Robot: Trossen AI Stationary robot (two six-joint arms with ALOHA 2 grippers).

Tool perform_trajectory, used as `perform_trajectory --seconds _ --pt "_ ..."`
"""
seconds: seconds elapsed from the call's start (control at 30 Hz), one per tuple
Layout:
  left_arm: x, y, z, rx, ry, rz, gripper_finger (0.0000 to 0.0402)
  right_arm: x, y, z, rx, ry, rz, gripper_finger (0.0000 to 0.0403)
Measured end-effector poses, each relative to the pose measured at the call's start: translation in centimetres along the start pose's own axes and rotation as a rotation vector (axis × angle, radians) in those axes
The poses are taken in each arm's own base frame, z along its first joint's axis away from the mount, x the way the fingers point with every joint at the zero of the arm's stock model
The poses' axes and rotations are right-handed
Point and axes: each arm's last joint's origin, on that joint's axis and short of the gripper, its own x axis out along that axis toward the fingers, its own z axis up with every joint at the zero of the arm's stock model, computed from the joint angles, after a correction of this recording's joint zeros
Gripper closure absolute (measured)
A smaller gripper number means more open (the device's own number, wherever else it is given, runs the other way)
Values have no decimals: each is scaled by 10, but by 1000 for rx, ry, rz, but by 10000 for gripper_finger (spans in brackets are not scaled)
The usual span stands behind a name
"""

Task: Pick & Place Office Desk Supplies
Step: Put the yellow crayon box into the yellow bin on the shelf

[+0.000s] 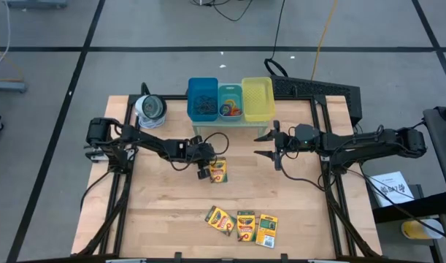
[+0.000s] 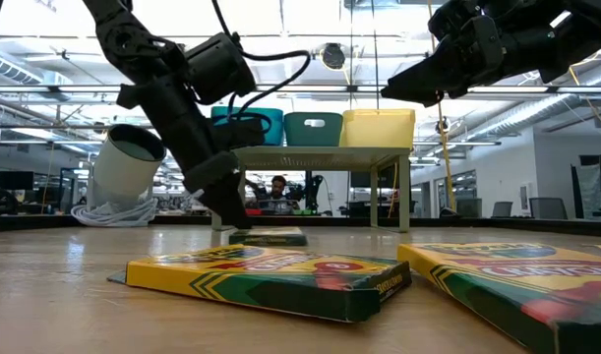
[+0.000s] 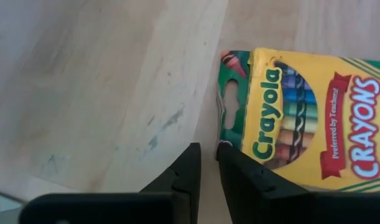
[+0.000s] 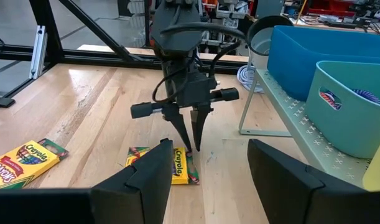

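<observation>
1. Progress, bins: on the raised rack (image 1: 230, 126) at the far side of the table sit three bins. The blue bin (image 1: 202, 98) holds a dark tangle I cannot identify; the teal bin (image 1: 230, 102) holds small coloured pieces, seemingly ring bands; the yellow bin (image 1: 257, 99) looks bare from above. I judge some small supplies sorted.
2. Progress, outstanding: four crayon boxes lie on the table, none binned. I judge the box work hardly begun.
3. My left gripper (image 1: 210, 165): low at mid-table, fingertips at the edge of the lone crayon box (image 1: 218, 172). The left wrist view shows my fingers (image 3: 191, 171) a narrow slit apart, with nothing between them; the box's hang-tab end lies just beside one tip, flat on the wood. Not gripped.
4. My right gripper (image 1: 265, 145): raised over the table's right half, near the rack, jaws about half open, holding nothing; it waits.
5. Item, lone crayon box: small, flat, yellow face with green border, "Crayola Crayons" lettering, red banner, punched hang tab at one end. Thin cardboard; I judge it needs an edge pinch.
6. Item, three crayon boxes (image 1: 242, 224): same pattern, in a loose row near the table's front edge, well apart from both my grippers.
7. Other: a round silvery-white open container stands left of the rack.
</observation>
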Motion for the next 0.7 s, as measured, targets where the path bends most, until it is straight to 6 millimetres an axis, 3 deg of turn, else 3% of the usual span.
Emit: perform_trajectory --seconds 0.7 --pt "12 -1 -1 6 -10 -81 340 0 0 0 -1 -1 0 206"
